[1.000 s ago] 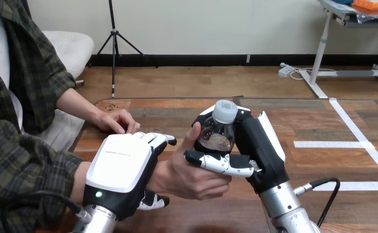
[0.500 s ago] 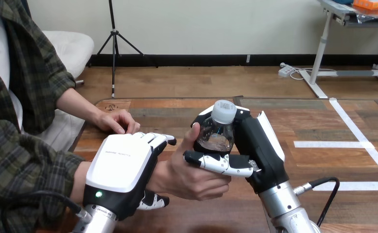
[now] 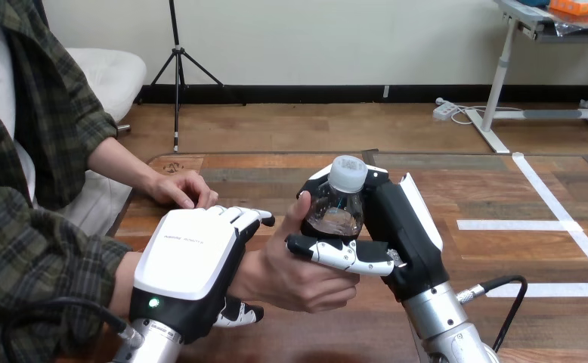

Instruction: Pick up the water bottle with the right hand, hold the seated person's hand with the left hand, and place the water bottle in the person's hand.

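Only one legible text, no number or sign anywhere. One short line of small grey print on white back shell of left hand [image 3: 189, 265], lower left of frame, near shell's upper edge; letters read "INSPIRE ROBOTS".

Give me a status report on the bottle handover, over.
Left hand open over the person's forearm. Right hand shut on the clear plastic water bottle with white cap, upright; the person's hand is on it too. Nothing in the way.
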